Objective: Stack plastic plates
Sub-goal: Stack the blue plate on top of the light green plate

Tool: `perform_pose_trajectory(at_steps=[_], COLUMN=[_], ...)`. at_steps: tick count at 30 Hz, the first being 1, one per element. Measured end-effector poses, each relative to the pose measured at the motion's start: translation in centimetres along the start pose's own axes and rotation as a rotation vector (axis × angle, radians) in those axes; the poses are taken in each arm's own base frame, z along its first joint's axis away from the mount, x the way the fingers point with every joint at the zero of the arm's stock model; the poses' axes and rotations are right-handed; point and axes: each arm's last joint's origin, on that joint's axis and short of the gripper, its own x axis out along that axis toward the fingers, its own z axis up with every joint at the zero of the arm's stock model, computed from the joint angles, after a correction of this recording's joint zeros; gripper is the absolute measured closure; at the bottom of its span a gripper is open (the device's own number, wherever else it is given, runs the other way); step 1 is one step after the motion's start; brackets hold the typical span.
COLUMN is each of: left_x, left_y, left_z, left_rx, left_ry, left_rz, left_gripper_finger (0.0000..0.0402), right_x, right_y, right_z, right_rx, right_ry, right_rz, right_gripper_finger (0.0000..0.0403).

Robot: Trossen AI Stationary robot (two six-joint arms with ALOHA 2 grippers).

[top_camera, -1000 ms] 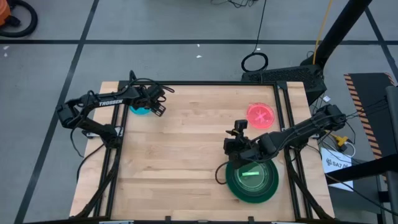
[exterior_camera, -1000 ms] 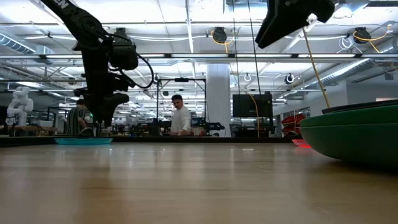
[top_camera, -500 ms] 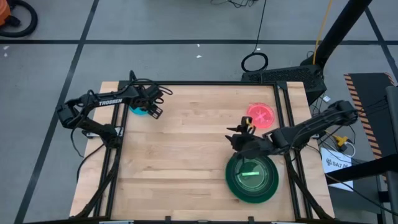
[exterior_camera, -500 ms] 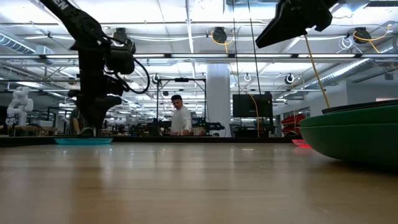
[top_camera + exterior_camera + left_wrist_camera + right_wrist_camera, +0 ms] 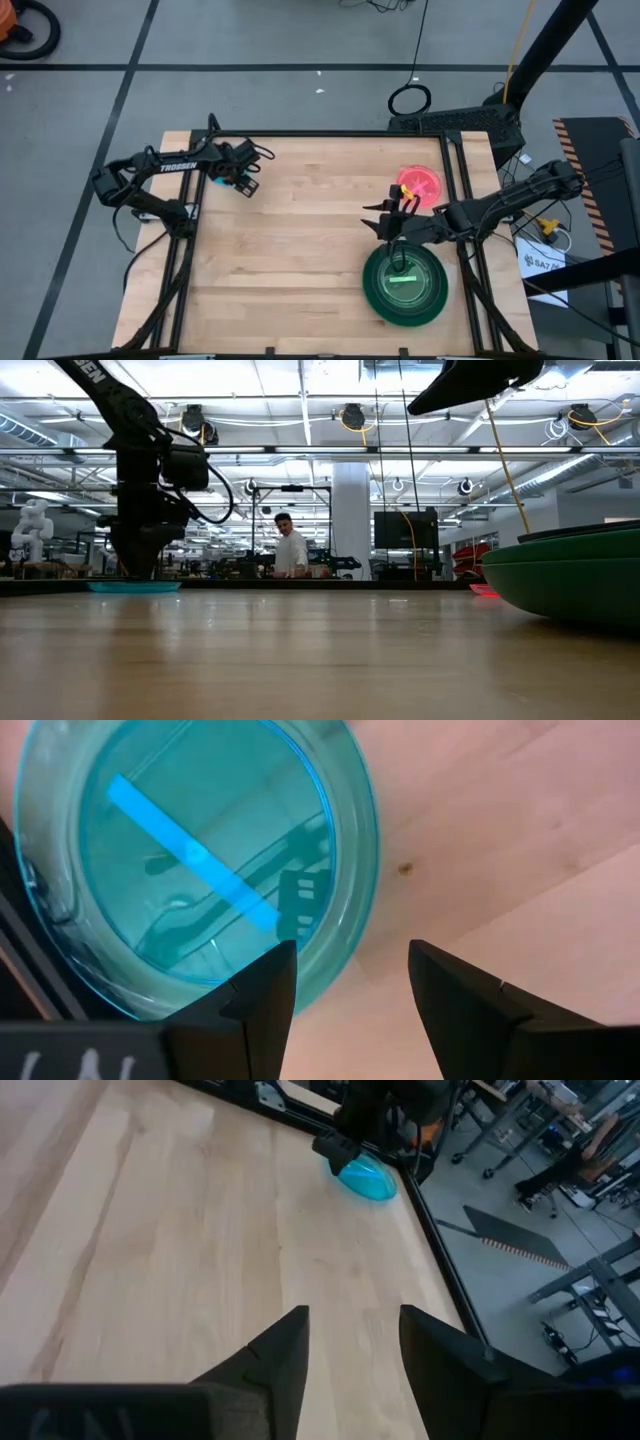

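A small blue translucent plate (image 5: pixel 190 860) lies flat near the table's far left corner (image 5: pixel 222 181). My left gripper (image 5: pixel 345 955) hangs open over it, pointing down; one finger is over the plate's rim and the other is outside it, above bare wood. A stack sits near the right edge: large green plates (image 5: pixel 405 285), dark ones inside them, and a lime green stripe (image 5: pixel 403 279) on top. A pink plate (image 5: pixel 420 185) lies beyond the stack. My right gripper (image 5: pixel 380 218) is open, raised above the stack's far-left side. My left gripper stands astride the blue plate's rim (image 5: pixel 345 885) from above, one finger (image 5: pixel 265 985) over the plate's inside and one (image 5: pixel 450 995) outside. Whether either finger touches the plate, I cannot tell.
Bare wood fills the middle and near left of the table (image 5: pixel 290 260). A dark frame rail (image 5: pixel 440 1270) runs along the table's edges. A person (image 5: pixel 291 550) stands in the room far behind the table.
My left gripper has come down onto the blue plate, shifting slightly toward the left edge. My right gripper has risen from the stack, turning as it went. No plate has moved.
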Motion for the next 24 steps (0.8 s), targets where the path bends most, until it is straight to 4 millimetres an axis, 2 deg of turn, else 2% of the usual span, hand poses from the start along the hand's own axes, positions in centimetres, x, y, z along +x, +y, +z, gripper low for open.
perform_pose_trajectory(at_steps=[15,24], left_x=[0.7,3.2], left_y=[0.7,0.0], left_z=[-0.1,0.0], left_rx=[0.004,0.090], left_ry=[0.015,0.136], left_rz=[0.004,0.035], left_gripper_finger=[0.0202,0.0202], right_x=[0.1,0.1], right_y=[0.0,0.0], right_z=[0.0,0.1], right_rx=[-0.008,0.013], right_ry=[0.000,-0.004], right_rz=[-0.002,-0.003], right_gripper_finger=[0.0255,0.0255])
